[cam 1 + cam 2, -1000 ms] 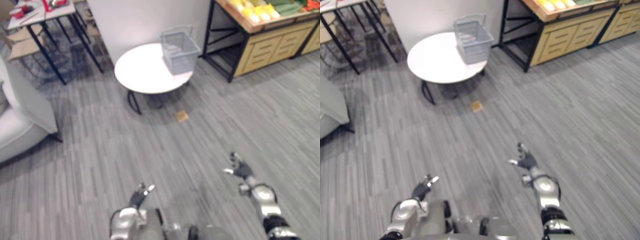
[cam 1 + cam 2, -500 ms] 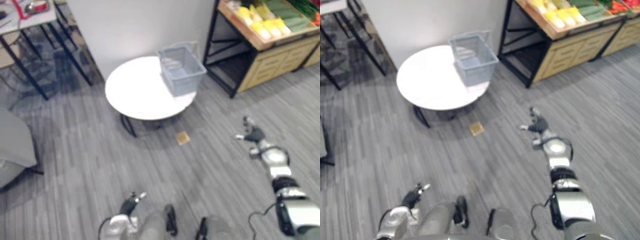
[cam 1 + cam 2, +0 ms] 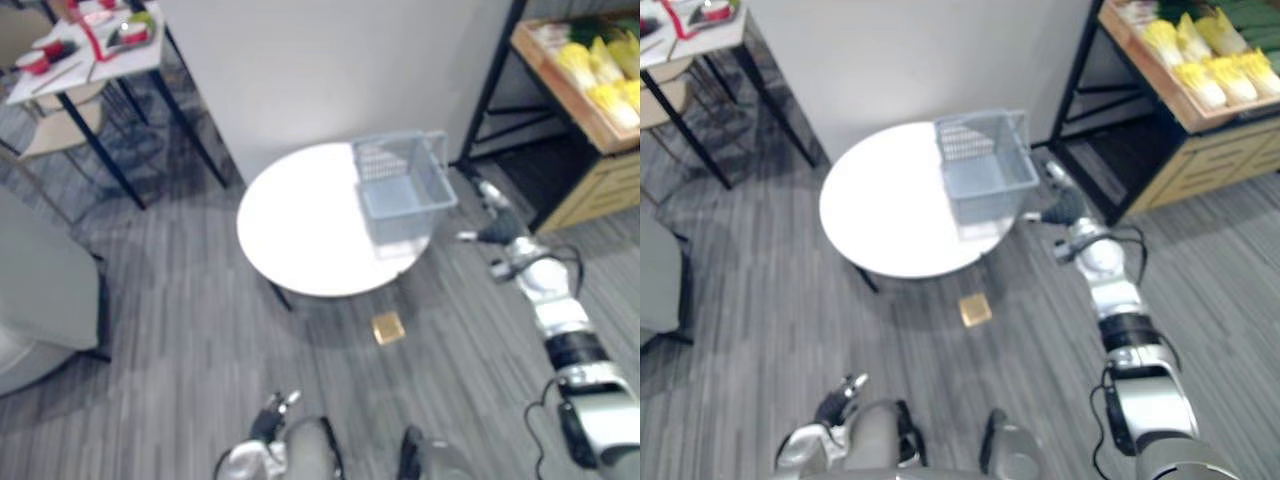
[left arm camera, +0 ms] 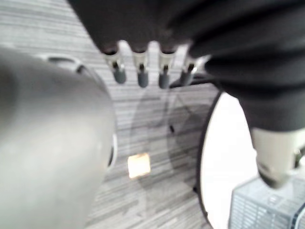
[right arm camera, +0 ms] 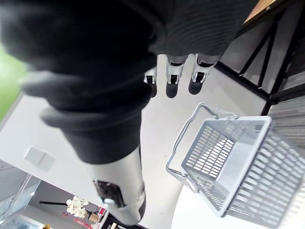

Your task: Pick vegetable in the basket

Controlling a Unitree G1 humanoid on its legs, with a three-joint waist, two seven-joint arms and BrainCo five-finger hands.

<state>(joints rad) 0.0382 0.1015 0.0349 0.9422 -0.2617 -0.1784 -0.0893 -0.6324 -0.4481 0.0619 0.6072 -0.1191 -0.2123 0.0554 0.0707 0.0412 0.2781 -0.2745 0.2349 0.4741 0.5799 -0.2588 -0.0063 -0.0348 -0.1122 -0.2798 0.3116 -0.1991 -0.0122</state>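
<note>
Grey plank flooring, round white table (image 3: 300,235) with the empty basket (image 3: 402,185) near its edge for easy reach, right hand (image 3: 497,227) spread and empty just beside it, yellow vegetables (image 3: 578,66) lying on the wooden shelf (image 3: 565,92), left hand (image 3: 272,412) relaxed and empty low down

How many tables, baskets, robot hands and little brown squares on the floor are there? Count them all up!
Tables: 2, the round table and the far table
Baskets: 1, the basket
Robot hands: 2, the left hand and the right hand
Squares on the floor: 1, the tan square
Total: 6
</note>
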